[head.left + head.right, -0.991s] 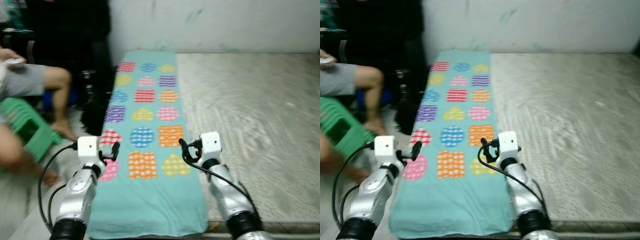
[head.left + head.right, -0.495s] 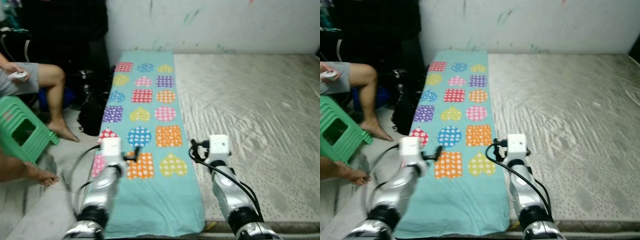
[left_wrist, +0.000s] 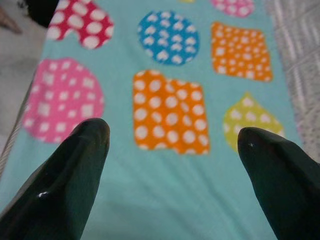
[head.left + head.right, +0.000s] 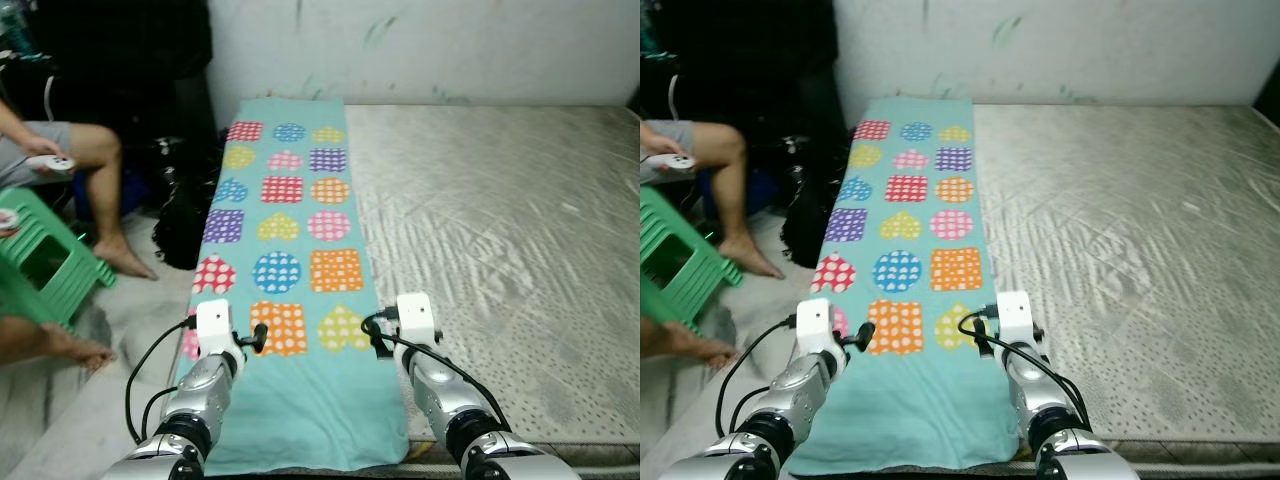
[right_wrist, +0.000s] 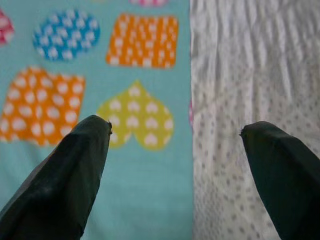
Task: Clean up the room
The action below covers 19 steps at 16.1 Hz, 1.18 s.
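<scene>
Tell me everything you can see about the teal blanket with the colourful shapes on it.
The teal blanket is a long, narrow strip of soft-looking cloth, printed with three columns of spotted and checked hearts, circles and squares in pink, orange, blue, yellow and purple. It lies flat along the left side of the mattress, reaching from the wall to the near edge. The left gripper and right gripper, both open, are over its near end.
</scene>
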### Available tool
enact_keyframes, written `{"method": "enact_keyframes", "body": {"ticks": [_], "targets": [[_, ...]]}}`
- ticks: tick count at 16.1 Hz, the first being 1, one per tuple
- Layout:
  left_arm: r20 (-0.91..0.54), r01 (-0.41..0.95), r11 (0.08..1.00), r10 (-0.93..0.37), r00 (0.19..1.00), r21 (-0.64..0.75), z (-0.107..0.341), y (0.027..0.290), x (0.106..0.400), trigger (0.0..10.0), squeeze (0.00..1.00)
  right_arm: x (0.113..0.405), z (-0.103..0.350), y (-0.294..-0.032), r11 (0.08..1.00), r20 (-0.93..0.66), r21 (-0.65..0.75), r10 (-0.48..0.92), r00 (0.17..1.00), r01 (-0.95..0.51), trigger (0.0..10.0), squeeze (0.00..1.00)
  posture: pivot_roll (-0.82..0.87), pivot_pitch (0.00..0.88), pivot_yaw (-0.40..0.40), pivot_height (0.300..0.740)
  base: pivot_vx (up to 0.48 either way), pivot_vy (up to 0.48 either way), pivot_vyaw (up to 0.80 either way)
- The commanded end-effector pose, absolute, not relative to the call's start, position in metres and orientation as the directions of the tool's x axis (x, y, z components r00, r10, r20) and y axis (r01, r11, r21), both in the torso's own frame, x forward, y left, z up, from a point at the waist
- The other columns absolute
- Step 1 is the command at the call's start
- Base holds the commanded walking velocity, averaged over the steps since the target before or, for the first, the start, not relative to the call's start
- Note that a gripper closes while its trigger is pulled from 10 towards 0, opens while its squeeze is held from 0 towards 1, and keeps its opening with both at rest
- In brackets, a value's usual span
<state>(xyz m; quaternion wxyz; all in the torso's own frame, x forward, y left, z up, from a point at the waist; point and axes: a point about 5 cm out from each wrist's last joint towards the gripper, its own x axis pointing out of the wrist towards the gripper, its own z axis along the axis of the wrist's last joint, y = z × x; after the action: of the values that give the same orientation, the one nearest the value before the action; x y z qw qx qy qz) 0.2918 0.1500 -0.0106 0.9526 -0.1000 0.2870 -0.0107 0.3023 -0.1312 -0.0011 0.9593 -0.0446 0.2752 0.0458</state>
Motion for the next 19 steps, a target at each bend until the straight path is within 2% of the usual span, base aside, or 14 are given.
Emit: {"method": "enact_keyframes", "body": {"ticks": [1,6,11,13,19], "targets": [[-0.568,-0.015,0.983,-0.095,0.817,-0.185,-0.012,0.146,0.291,10.0,0.0,0.303,-0.002,-0.128,0.988,-0.56,-0.083,0.062,0.826,-0.131,10.0,0.0,-0.13,0.0,0.009,0.74,0.0,0.0,0.0],[-0.579,0.027,0.987,-0.116,0.807,-0.16,-0.012,0.143,0.292,10.0,0.0,0.305,0.0,-0.122,0.985,-0.567,-0.086,0.074,0.82,-0.148,10.0,0.0,-0.12,0.0,0.017,0.74,0.0,0.0,0.0],[-0.567,0.094,0.984,-0.163,0.808,-0.149,-0.008,0.133,0.297,10.0,0.0,0.309,0.004,-0.12,0.987,-0.555,-0.085,0.067,0.829,-0.137,10.0,0.0,-0.14,0.0,0.036,0.74,0.0,0.0,-0.76],[-0.565,0.09,0.984,-0.162,0.809,-0.153,-0.007,0.133,0.297,10.0,0.0,0.31,0.005,-0.119,0.986,-0.548,-0.085,0.072,0.834,-0.142,10.0,0.0,-0.13,0.0,0.034,0.74,0.0,0.0,0.0],[-0.561,0.102,0.983,-0.171,0.81,-0.151,-0.005,0.128,0.3,10.0,0.0,0.311,0.006,-0.121,0.984,-0.549,-0.095,0.072,0.833,-0.148,10.0,0.0,-0.14,0.0,0.027,0.74,-0.279,0.0,0.0]]}}
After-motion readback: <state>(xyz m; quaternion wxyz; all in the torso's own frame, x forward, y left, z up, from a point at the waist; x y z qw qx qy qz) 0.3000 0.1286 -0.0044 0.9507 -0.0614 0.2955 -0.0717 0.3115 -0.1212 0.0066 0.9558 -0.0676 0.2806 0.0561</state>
